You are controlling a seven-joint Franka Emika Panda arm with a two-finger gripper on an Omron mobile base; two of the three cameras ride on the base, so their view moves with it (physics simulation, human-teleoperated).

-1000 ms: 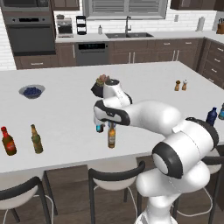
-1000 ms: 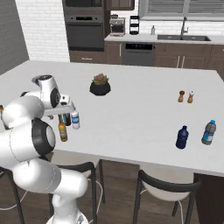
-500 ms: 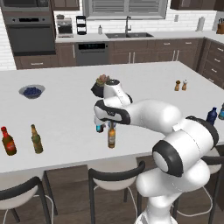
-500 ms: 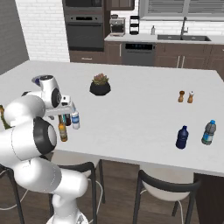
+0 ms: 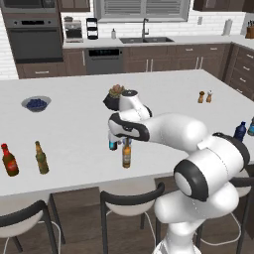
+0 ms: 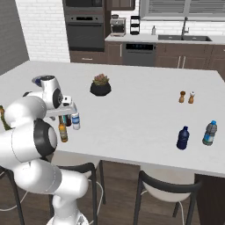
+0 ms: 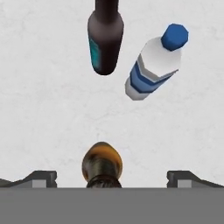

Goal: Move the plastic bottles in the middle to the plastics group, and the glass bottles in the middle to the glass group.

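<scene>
My gripper (image 7: pixel 112 179) hangs open over the middle bottles, and the amber beer bottle's (image 7: pixel 102 164) top rises between its wide-apart fingertips (image 7: pixel 40 178), untouched. Beyond it stand the dark brown beer bottle (image 7: pixel 105 40) with a blue label and the clear water bottle (image 7: pixel 154 63) with a blue cap. From the base, the gripper (image 5: pixel 119 135) hovers above the amber bottle (image 5: pixel 127 154) near the counter's front edge. The glass group, a red-labelled bottle (image 5: pixel 9 161) and an olive-green bottle (image 5: pixel 41 158), stands far left. The plastics group, a dark blue bottle (image 6: pixel 183 138) and a bluish bottle (image 6: pixel 209 133), stands far right.
A potted plant (image 5: pixel 115 96) sits just behind the arm, a blue bowl (image 5: pixel 35 103) at the back left, and salt and pepper shakers (image 5: pixel 204 96) at the back right. Stools (image 5: pixel 130 198) line the island's front edge. Wide bare counter lies between the middle bottles and both groups.
</scene>
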